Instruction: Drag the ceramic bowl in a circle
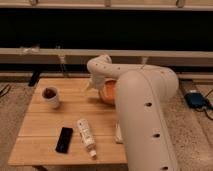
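Observation:
The orange-brown ceramic bowl [106, 93] sits on the back right part of the wooden table [45, 120]. Only its left half shows; the white arm covers the rest. My gripper [93, 83] hangs down from the bent wrist at the bowl's left rim, close to it or touching it. The small white cup [50, 97] with a dark inside stands at the table's left, well apart from the bowl.
A black phone [64, 139] and a white tube [86, 136] lie near the table's front edge. A white flat object [119, 133] peeks out beside the arm. A blue device [196, 99] lies on the floor at the right. A dark wall with rails runs behind.

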Controlling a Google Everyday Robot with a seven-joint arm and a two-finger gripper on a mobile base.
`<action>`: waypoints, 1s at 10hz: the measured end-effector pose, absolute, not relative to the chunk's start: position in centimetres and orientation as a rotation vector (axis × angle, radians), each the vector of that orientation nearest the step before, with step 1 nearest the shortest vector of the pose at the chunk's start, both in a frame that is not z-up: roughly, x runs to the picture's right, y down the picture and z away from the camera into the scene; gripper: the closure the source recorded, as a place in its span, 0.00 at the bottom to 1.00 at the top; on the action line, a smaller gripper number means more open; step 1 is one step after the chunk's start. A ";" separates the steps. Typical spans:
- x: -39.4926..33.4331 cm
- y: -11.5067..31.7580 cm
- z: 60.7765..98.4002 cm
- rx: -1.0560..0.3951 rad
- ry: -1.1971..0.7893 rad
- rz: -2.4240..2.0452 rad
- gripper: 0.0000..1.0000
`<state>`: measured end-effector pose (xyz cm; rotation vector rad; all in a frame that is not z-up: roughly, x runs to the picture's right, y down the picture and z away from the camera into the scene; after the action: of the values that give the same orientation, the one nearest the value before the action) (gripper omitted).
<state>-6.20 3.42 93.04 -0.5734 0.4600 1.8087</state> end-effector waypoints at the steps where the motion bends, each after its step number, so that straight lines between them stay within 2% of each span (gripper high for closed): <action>1: -6.3 3.9 93.2 -0.578 0.464 1.809 0.20; 4: -6.4 4.8 93.6 -0.581 0.464 1.801 0.21; 5: -6.4 5.1 93.7 -0.576 0.470 1.797 0.26; 9: -6.0 5.7 93.3 -0.551 0.505 1.784 0.70; 10: -6.0 5.7 93.2 -0.545 0.510 1.781 0.77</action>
<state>-6.00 5.69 93.20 -0.5446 0.5101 1.7806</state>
